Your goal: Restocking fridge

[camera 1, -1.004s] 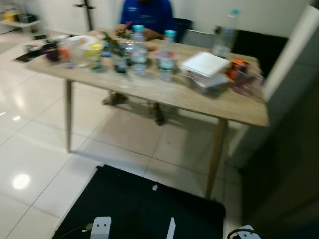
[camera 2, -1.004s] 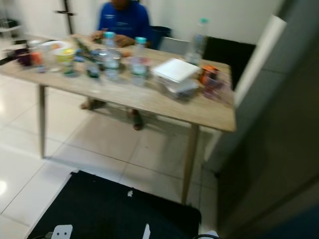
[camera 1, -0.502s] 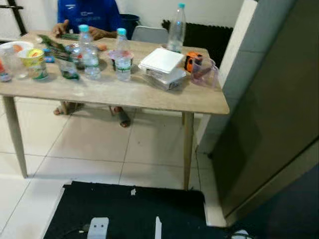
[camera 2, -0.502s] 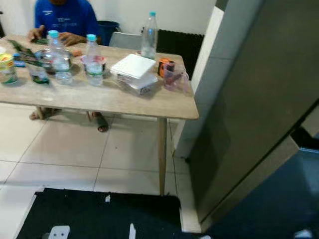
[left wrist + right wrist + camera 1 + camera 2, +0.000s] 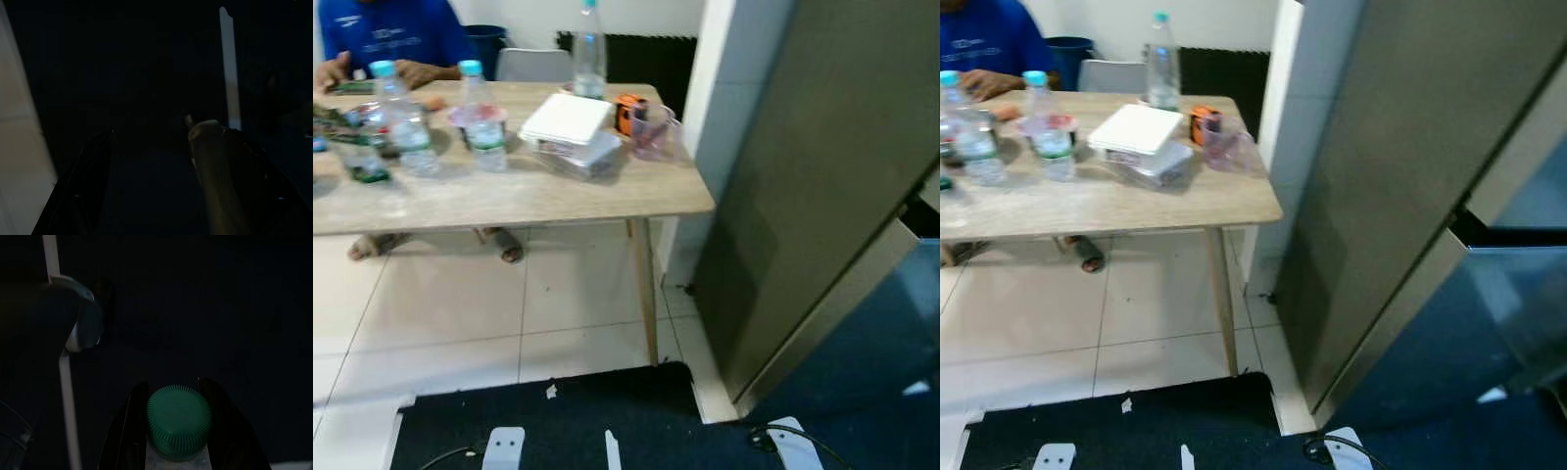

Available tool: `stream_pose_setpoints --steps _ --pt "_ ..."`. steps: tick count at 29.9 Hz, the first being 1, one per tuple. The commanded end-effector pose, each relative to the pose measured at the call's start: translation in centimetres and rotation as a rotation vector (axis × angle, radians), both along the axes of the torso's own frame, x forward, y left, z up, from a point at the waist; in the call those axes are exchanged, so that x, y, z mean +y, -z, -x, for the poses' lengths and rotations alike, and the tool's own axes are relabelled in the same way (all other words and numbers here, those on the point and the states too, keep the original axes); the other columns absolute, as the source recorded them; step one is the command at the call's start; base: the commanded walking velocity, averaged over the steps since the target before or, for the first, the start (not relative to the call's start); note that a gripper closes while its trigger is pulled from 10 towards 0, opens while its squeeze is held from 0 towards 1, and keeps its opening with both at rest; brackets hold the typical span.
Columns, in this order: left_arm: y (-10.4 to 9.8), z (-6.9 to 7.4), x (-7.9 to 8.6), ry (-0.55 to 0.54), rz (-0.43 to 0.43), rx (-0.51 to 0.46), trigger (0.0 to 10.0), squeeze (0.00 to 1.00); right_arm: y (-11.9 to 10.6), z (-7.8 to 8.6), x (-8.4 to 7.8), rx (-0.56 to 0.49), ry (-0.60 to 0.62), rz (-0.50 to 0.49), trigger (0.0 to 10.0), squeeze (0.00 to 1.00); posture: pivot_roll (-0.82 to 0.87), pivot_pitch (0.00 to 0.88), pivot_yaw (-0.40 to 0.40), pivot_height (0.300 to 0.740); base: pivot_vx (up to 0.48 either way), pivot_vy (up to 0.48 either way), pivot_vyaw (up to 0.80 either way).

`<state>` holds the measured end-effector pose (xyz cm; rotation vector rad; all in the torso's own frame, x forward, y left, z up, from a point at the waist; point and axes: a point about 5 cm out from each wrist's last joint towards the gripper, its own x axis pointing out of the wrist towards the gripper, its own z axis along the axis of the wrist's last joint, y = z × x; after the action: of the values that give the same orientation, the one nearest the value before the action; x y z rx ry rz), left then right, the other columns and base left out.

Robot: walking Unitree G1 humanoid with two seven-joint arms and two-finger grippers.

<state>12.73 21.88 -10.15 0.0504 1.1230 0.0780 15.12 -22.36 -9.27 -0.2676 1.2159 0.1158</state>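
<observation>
Head views: tabletop point(image 5: 558, 196) carries bottles point(image 5: 481, 117) and a white box point(image 5: 566, 119); fridge point(image 5: 1400, 166) stands just right, door shut.
Left wrist: dark; left tool point(image 5: 156, 191), grip state cannot tell.
Right wrist: right tool point(image 5: 178, 423) clenched on a green-capped bottle point(image 5: 179, 417), likely carried for stocking.

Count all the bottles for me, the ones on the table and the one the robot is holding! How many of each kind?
Blue-capped bottles on the table: 2
Tall bottle at the table's back edge: 1
Green-capped bottle held in the right gripper: 1
Total: 4
</observation>
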Motion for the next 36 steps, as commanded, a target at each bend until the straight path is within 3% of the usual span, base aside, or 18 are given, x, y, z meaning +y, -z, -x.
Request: stream_pose_setpoints --steps 1,5,7,10,11,13,14,23,36 --pt "-0.1 -0.5 -0.4 0.029 -0.003 -0.002 10.0 0.0 -0.1 0.4 -1.1 0.006 0.013 0.039 10.0 0.0 -0.05 0.0 -0.03 0.74 0.0 0.0 -0.77" --pt "0.0 -0.4 -0.5 0.036 -0.005 0.002 10.0 0.0 0.0 1.1 -1.6 0.015 0.012 0.049 10.0 0.0 -0.05 0.0 -0.03 0.74 0.0 0.0 -0.77" --pt "0.2 0.3 -0.7 0.044 -0.007 0.02 10.0 0.0 0.3 2.8 -2.5 0.041 0.019 0.064 10.0 0.0 -0.05 0.0 -0.042 0.74 0.0 0.0 -0.77" --pt "0.3 0.5 -0.7 0.046 -0.007 0.026 10.0 0.0 0.4 3.3 -2.7 0.049 0.024 0.068 10.0 0.0 -0.05 0.0 -0.042 0.74 0.0 0.0 -0.77" --pt "0.3 0.6 -0.8 0.047 -0.005 0.028 10.0 0.0 0.5 3.5 -2.8 0.049 0.035 0.053 0.0 0.0 -0.05 0.0 -0.044 0.74 0.0 0.0 -0.79" --pt "0.3 0.5 -0.9 0.047 0.0 0.024 10.0 0.0 0.4 3.3 -2.8 0.045 0.033 0.065 0.4 0.0 -0.06 0.0 -0.047 0.74 0.0 0.0 -0.79" --pt "0.3 0.3 -1.2 0.049 0.004 0.018 10.0 0.0 0.3 2.9 -2.7 0.039 0.023 0.071 10.0 0.0 -0.06 0.0 -0.046 0.74 0.0 0.0 -0.78" --pt "0.2 -0.3 -1.4 0.055 0.008 0.005 10.0 0.0 0.1 1.7 -2.1 -0.001 0.047 0.066 10.0 0.0 -0.06 0.0 -0.043 0.74 0.0 0.0 -0.78" --pt "0.2 0.1 -1.1 0.056 0.004 0.014 10.0 0.0 0.2 1.5 -1.6 -0.003 0.0 0.079 10.0 0.0 -0.06 0.0 -0.041 0.74 0.0 0.0 0.0"
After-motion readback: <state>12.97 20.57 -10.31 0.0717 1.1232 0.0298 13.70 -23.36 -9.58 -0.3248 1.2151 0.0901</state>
